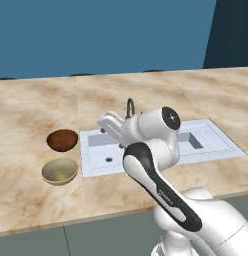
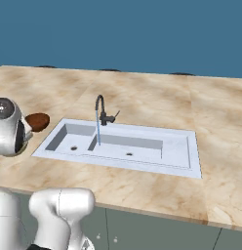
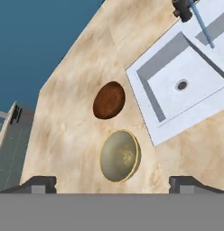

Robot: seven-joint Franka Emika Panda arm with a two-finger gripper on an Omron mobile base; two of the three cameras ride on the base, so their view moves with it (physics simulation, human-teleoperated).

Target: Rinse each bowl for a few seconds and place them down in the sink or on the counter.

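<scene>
We see two small bowls sitting upright on the counter [image 1: 41, 115], side by side and just to the left of the sink [image 1: 211, 137]. The brown bowl [image 1: 62, 140] lies farther back, and the pale gold bowl [image 1: 59, 171] sits nearer the counter's front edge; the two are close together but not touching. Neither bowl touches the sink rim, though both stand near it.

In the hand view we look down on both bowls, the gold one just above the space between our fingertips [image 3: 39, 184] and the brown one beyond it. Our gripper [image 3: 114, 184] is spread wide, its tips far apart at the lower edge of that view, and it grasps nothing. It hangs above the counter, over the gold bowl, well clear of both.

The sink has two basins, each with a small round drain. A dark curved faucet [image 2: 100, 111] stands at its back edge, and a thin blue stream of water [image 2: 98, 128] falls from the spout into the right basin. In the right base view we find the brown bowl partly hidden behind our arm [image 2: 8, 128].
</scene>
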